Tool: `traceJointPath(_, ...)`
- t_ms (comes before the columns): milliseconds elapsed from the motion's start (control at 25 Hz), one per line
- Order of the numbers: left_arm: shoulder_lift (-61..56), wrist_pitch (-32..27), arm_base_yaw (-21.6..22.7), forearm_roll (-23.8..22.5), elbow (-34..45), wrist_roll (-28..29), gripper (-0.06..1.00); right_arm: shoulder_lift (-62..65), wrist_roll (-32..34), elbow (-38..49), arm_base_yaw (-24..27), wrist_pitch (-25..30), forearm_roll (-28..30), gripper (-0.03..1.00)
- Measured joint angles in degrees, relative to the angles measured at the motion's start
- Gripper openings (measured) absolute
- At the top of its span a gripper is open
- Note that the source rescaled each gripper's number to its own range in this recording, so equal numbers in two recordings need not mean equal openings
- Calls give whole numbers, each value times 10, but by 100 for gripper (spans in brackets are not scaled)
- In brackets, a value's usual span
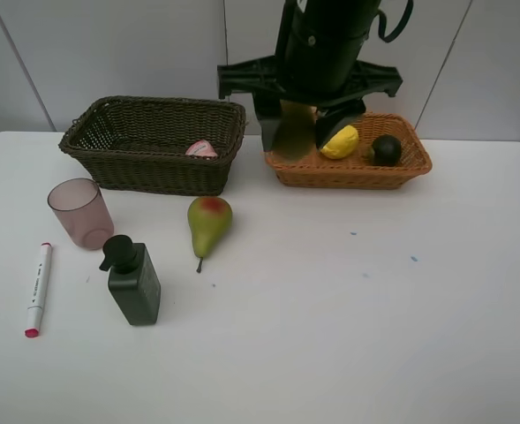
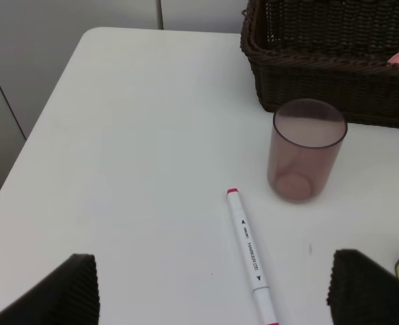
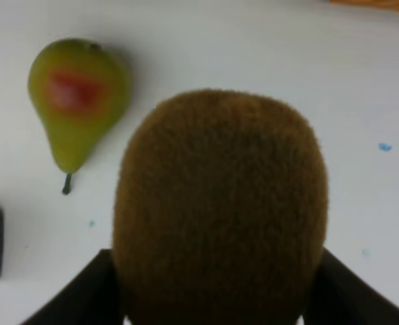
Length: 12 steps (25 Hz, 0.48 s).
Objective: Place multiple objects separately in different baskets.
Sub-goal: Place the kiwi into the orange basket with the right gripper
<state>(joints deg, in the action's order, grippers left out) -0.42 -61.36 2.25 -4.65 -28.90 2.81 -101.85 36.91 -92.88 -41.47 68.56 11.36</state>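
— Which arm is carrying something?
— The right one. The right pincer [image 1: 304, 122] is clenched on the fuzzy brown kiwi [image 3: 219, 203], with a dark finger pressed to each side of it. It hangs in the air by the left end of the shallow orange-tan wicker basket [image 1: 357, 175]. I can't tell whether it is above the rim or just in front of it.
— What's in that basket?
— The yellow lemon [image 1: 340, 142] and the dark green round fruit [image 1: 386, 149] sit side by side, the lemon nearer the kiwi.
— And the other basket?
— The deeper dark brown wicker basket [image 1: 167, 172] stands just to the left, apart from the orange one. The pink bottle [image 1: 201, 149] lies in it, toward its right front corner.
— The rest?
— Out on the white worktop [image 1: 374, 336]. The green pear with a red blush [image 1: 208, 221] lies on its side in front of the dark basket, stem toward the front edge. The translucent mauve cup [image 1: 81, 213] stands upright off that basket's left front corner. The dark pump bottle [image 1: 134, 281] stands upright between cup and pear, nearer the front. The white marker with a red tip [image 1: 38, 288] lies flat at the far left, near the cup but not touching it.
— The left arm?
— The left pincer [image 2: 209, 292] is spread wide with nothing in it, hovering over the worktop near the marker and the cup.
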Motion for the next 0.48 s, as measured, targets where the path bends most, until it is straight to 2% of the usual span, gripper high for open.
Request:
traceJointPath(240,0,0,0,0,0,0,89,-2,-25,0,63,-66,23,36)
traceJointPath(480,0,0,0,0,0,0,89,-35,-84,0,113,-147,25,36)
